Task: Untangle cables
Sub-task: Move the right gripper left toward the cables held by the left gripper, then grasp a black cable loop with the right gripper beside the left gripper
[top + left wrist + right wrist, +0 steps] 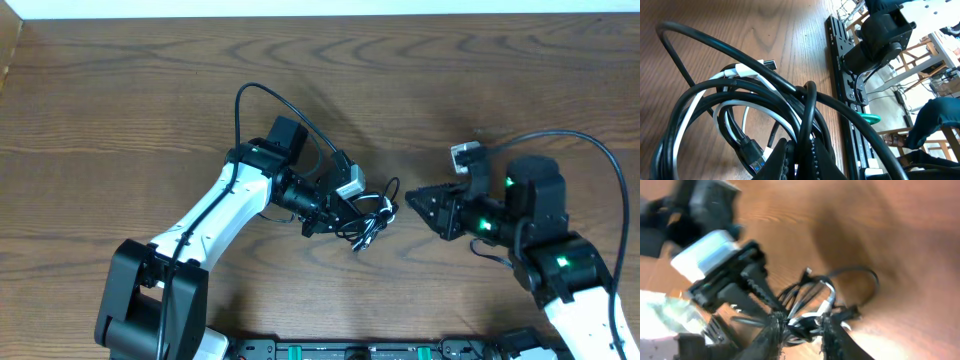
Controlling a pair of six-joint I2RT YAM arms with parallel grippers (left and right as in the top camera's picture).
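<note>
Wooden table [150,100], cables [378,212] clumped diagonally, left end effector [348,218] clamping

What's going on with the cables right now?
The left gripper is shut on the tangled black-and-white cable bundle near the middle of the table. The right gripper is on the bundle's other side, fingers part open across a short gap; it isn't on any strands yet. Nothing is untangled yet.

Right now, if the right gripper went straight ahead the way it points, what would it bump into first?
Probably the cable bundle, which the left gripper holds. The right gripper points at it across a short gap, though relative height is unclear.
</note>
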